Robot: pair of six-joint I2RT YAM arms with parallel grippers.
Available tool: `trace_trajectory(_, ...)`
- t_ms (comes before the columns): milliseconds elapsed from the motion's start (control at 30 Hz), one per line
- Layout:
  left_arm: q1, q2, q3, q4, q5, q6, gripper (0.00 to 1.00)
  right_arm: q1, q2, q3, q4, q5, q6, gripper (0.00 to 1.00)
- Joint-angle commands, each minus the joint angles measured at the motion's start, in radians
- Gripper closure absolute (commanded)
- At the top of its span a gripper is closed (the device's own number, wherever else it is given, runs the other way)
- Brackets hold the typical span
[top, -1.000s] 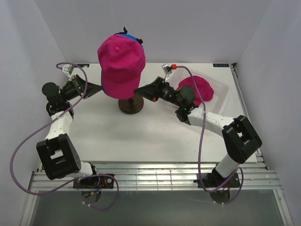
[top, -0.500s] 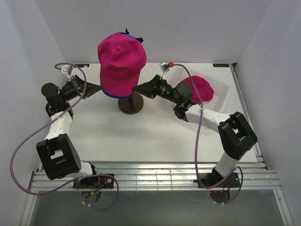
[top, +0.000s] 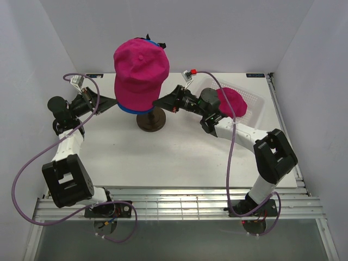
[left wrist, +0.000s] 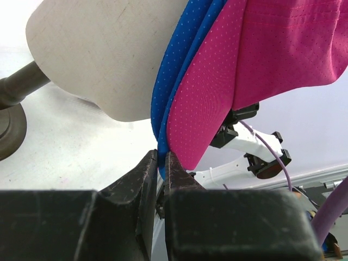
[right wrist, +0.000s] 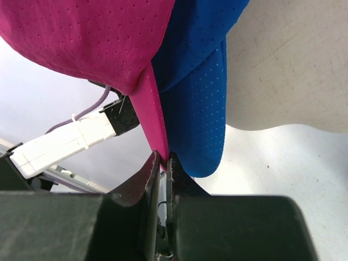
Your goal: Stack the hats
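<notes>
A pink hat (top: 139, 69) sits over a blue hat (top: 129, 109) on the cream mannequin head (left wrist: 98, 60). Only a thin blue rim shows under it from above. My left gripper (top: 115, 103) is at the stack's left lower edge. In the left wrist view it (left wrist: 161, 155) is shut on the blue hat (left wrist: 179, 65), with the pink hat (left wrist: 283, 49) lying against its right finger. My right gripper (top: 158, 103) is at the right lower edge. In its own view it (right wrist: 165, 156) is shut on the pink hat (right wrist: 81, 38), beside the blue hat (right wrist: 196, 98). Another pink hat (top: 232, 102) lies in the basket.
The mannequin head stands on a dark round stand (top: 151, 120) at the table's back middle. A white mesh basket (top: 255, 100) sits at the back right, behind my right arm. White walls close in the table on three sides.
My right arm has shifted and dipped slightly while keeping its grip. The pink hat has shifted slightly, and a blue rim now shows under its lower left edge. The left gripper has stayed put.
</notes>
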Motion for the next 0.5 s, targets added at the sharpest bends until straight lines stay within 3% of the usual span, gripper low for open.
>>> trace_trajectory(0, -0.003, -0.034, 0.001, 0.033, 0.006, 0.000, 1.00, -0.002, -0.005, 0.043, -0.149, -0.027, -0.049, 0.92)
trace_trajectory(100, -0.003, -0.036, 0.002, 0.031, 0.008, 0.003, 1.00, -0.005, -0.002, 0.101, -0.217, -0.027, -0.086, 0.92)
trace_trajectory(233, -0.002, -0.036, -0.001, 0.033, 0.026, 0.006, 0.85, -0.007, 0.007, 0.145, -0.294, -0.024, -0.115, 0.92)
trace_trajectory(467, 0.007, -0.043, -0.002, 0.033, 0.058, 0.034, 0.73, -0.010, 0.016, 0.173, -0.327, -0.027, -0.121, 0.92)
